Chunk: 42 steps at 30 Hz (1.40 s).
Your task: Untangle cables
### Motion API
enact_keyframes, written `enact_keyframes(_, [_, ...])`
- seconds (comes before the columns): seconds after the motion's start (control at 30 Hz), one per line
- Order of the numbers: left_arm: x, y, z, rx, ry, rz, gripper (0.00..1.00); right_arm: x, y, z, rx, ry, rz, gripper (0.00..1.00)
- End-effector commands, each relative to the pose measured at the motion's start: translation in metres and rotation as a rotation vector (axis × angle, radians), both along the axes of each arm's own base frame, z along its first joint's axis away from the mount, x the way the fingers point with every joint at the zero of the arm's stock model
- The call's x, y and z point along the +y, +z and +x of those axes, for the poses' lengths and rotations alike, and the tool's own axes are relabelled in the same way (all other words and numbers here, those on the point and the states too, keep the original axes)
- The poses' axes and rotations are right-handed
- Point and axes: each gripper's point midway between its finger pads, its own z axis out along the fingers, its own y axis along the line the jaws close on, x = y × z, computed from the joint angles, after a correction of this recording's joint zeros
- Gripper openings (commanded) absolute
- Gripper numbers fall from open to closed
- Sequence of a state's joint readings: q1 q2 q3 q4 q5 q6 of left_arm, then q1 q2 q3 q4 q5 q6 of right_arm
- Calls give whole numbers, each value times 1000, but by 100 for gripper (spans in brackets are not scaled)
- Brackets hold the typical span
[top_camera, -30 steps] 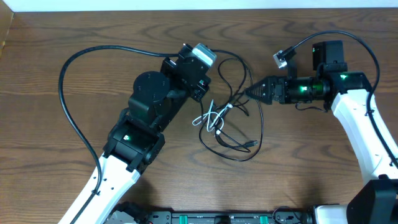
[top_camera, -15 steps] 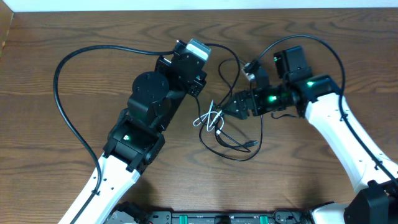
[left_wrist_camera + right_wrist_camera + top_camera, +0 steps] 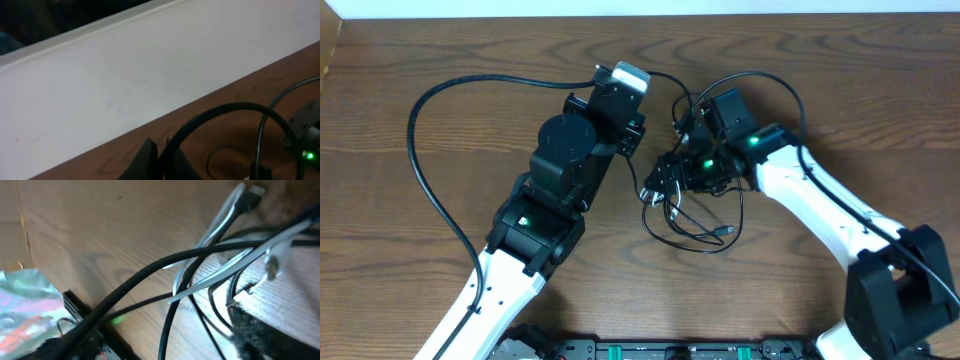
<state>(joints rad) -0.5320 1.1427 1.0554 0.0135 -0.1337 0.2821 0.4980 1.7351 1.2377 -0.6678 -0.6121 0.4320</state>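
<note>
The cables (image 3: 705,240) lie tangled on the brown table between the arms: black loops, one ending in a small plug (image 3: 725,232). My right gripper (image 3: 662,180) sits low over the knot and hides most of the white cable (image 3: 647,192). In the right wrist view it (image 3: 165,330) is open, and black cables (image 3: 170,305) and the white cable (image 3: 225,275) cross between its fingers (image 3: 250,330). My left gripper (image 3: 642,80) is raised at the far left of the knot. It (image 3: 162,150) is shut on a black cable (image 3: 225,107) that arcs right and drops toward the tangle.
A thick black arm wire (image 3: 415,130) loops wide over the table's left half. The white wall (image 3: 125,75) borders the far table edge. A black rail (image 3: 670,350) runs along the near edge. The right arm (image 3: 820,215) slants across the right half.
My right gripper swept left from the right side onto the tangle and now covers most of the white cable. The left gripper drifted slightly up and left, still shut.
</note>
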Motion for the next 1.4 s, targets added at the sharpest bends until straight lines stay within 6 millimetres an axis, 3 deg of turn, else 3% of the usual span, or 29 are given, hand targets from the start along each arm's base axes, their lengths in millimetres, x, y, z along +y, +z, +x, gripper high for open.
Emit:
enact_keyframes(0.0, [10,11,0,-18,50,-24,8,-1,-8,3,18,-33,-33,75])
enact_keyframes(0.1, [10,11,0,-18,50,-24,8,-8,-14,9,-6,-65,-83,70])
enact_keyframes(0.17, [10,11,0,-18,50,-24,7,-11,-16,12,-16,-82,-108,54])
enact_keyframes(0.37, [10,11,0,-18,50,-24,8,-22,-22,21,-57,-117,-177,27])
enact_keyframes(0.43, [10,11,0,-18,50,-24,8,-29,-25,27,-81,-139,-221,28])
enact_keyframes(0.53, [10,11,0,-17,49,-24,8,-38,-28,33,-113,-165,-273,43])
enact_keyframes(0.63, [10,10,0,-15,46,-23,8,-39,-29,35,-122,-172,-282,47])
enact_keyframes(0.83, [9,8,0,-7,42,-19,8,-34,-27,41,-154,-166,-265,47])
enact_keyframes(0.97, [10,5,-1,3,43,-13,8,-26,-38,42,-161,-152,-276,47])
enact_keyframes(1.2, [10,3,-1,10,43,-9,8,-15,-50,34,-106,-116,-242,38])
enact_keyframes(1.37, [10,2,-1,12,43,-7,8,-13,-47,42,-141,-126,-234,42])
